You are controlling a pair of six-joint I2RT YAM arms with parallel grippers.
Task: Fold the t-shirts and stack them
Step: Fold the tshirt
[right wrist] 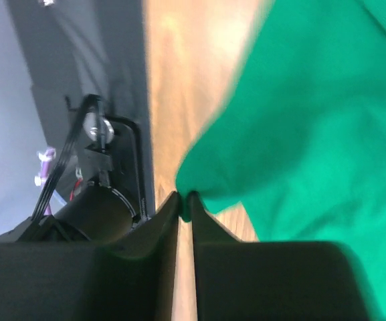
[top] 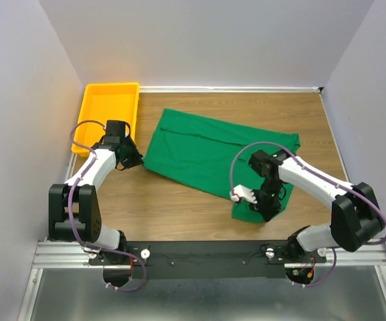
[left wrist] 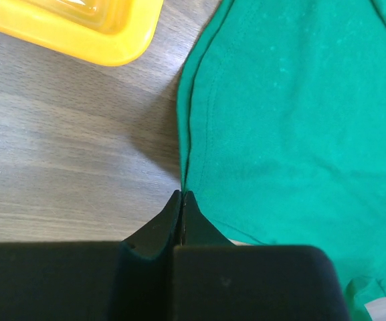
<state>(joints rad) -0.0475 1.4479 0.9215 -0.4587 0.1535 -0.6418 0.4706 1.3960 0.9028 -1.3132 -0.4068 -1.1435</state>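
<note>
The dark-green t-shirt [top: 206,150] lies partly folded and slanted across the middle of the wooden table. My left gripper [top: 136,160] is at its left corner. In the left wrist view, the left gripper [left wrist: 181,196] is shut on the edge of the t-shirt [left wrist: 293,120]. My right gripper [top: 265,210] is at the shirt's near right corner, close to the front edge. In the right wrist view, the right gripper [right wrist: 184,198] pinches a fold of the t-shirt [right wrist: 313,120] just above the table. The neck label is hidden.
A yellow plastic tray [top: 109,110] stands at the back left, close to the left arm; its corner shows in the left wrist view [left wrist: 106,40]. White walls enclose the table on three sides. The black mounting rail [top: 206,251] runs along the near edge.
</note>
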